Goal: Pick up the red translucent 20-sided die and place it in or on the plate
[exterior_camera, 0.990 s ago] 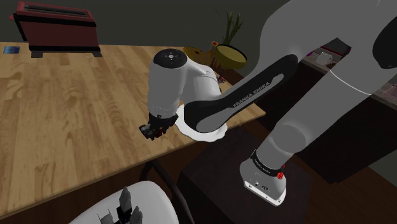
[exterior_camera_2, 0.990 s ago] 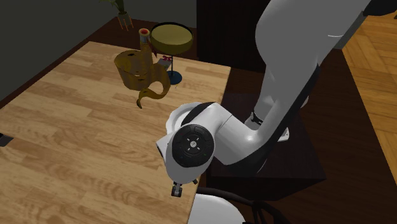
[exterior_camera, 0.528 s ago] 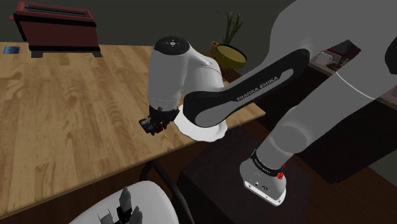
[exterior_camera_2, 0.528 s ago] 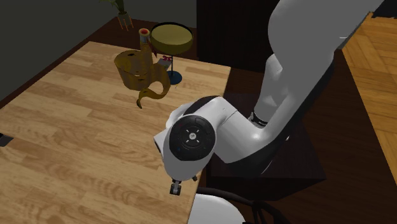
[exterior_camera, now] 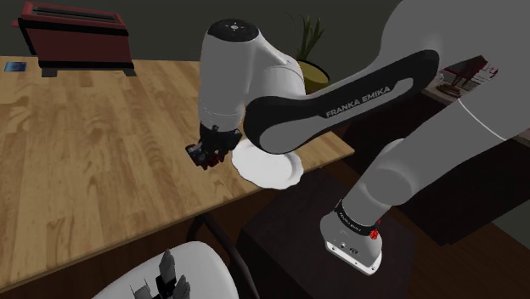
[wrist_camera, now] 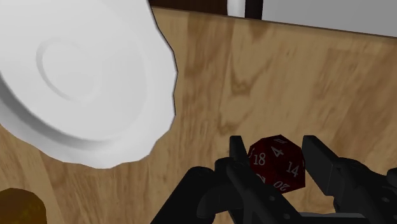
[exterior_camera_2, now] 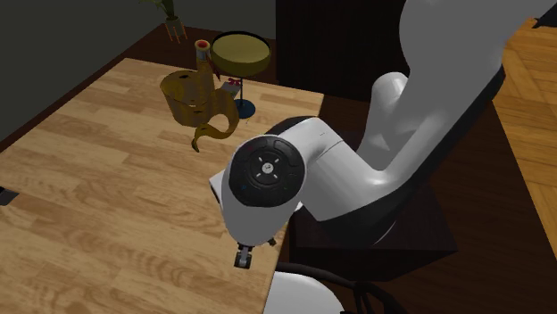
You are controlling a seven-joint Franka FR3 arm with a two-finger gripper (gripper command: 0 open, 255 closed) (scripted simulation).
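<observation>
Red die [wrist_camera: 277,164] in tool [wrist_camera: 275,146], 4-face camera-ward

Light wooden table [exterior_camera: 102,153], plank grain, takes up most of the scene. Dark grey wall [exterior_camera_2: 54,53] beyond its far edge. Dark brown floor [exterior_camera_2: 491,268] beside the table; paler wood parquet [exterior_camera_2: 540,89] at the second exterior view's right. White rounded chair seat [exterior_camera: 208,267] by the table's near edge. Light dim, even

Soft, even light on the wooden table [exterior_camera: 102,136] and white plate [wrist_camera: 76,83], dim surroundings.
</observation>
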